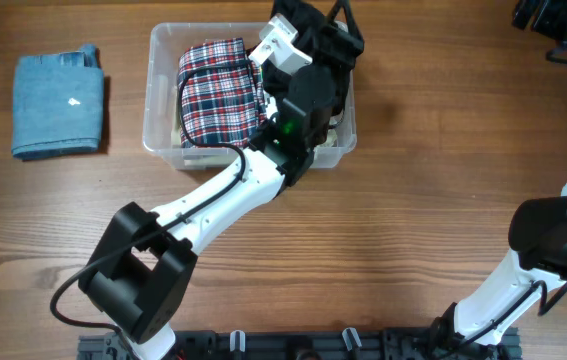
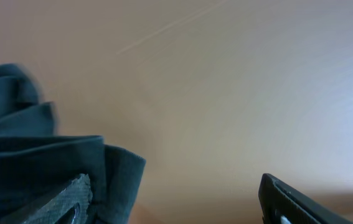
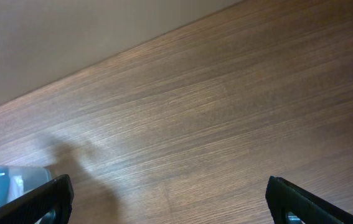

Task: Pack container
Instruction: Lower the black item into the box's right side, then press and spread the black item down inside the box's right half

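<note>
On the table [image 1: 413, 200], far left, a folded blue denim cloth [image 1: 58, 105] lies well apart from everything else; to its right sits the container [image 1: 150, 100], clear-walled, with a red, white and blue plaid cloth [image 1: 221, 85] bundled in its left and middle part; the left arm [image 1: 213, 200] rises from its base at the near edge and slants up across the container's near right corner, covering that end from above; the left pincer [image 2: 176, 199] hangs over the container's right end, its fingers [image 2: 64, 202] wide apart, with a dark teal cloth [image 2: 33, 155] bunched beside one of them, contact unclear; far right, the right arm [image 1: 523, 280] bends up toward the table's far corner, well apart from the container; the right pincer [image 3: 170, 199] is spread open above bare wood, a corner of the container just showing at the lower left of its wrist view.
</note>
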You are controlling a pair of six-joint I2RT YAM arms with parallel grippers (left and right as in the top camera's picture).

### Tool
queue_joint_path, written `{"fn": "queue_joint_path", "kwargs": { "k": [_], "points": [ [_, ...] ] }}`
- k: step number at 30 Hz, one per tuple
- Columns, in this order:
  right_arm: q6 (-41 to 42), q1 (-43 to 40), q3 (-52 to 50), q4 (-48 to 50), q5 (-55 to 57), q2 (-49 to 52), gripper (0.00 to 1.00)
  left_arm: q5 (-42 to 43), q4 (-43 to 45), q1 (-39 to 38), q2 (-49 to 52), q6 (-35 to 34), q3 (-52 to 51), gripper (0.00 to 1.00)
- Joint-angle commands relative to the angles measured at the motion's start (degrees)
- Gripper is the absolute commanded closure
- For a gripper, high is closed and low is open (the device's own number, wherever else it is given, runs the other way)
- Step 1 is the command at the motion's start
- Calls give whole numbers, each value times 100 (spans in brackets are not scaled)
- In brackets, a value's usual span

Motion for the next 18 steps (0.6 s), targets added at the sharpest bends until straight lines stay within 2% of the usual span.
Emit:
{"fn": "queue_joint_path", "kwargs": {
  "k": [1, 2, 5, 10, 14, 18],
  "points": [
    [52, 17, -22, 15, 35, 48, 0, 44, -525, -48, -55, 26, 122, 15],
    [52, 17, -22, 15, 35, 48, 0, 44, -669, -59, -96, -4, 122, 14],
    [52, 17, -22, 13, 35, 48, 0, 48, -1368, -59, -326, -422, 122, 0],
    [52, 17, -22, 13, 35, 48, 0, 81, -2396, -140, -911, -894, 122, 1],
    [55, 17, -22, 13, 35, 48, 0, 503, -2876, -444, -1580, -887, 122, 1],
    [52, 17, -22, 13, 35, 48, 0, 496, -3023, -640, -1987, -345, 122, 0]
  ]
}}
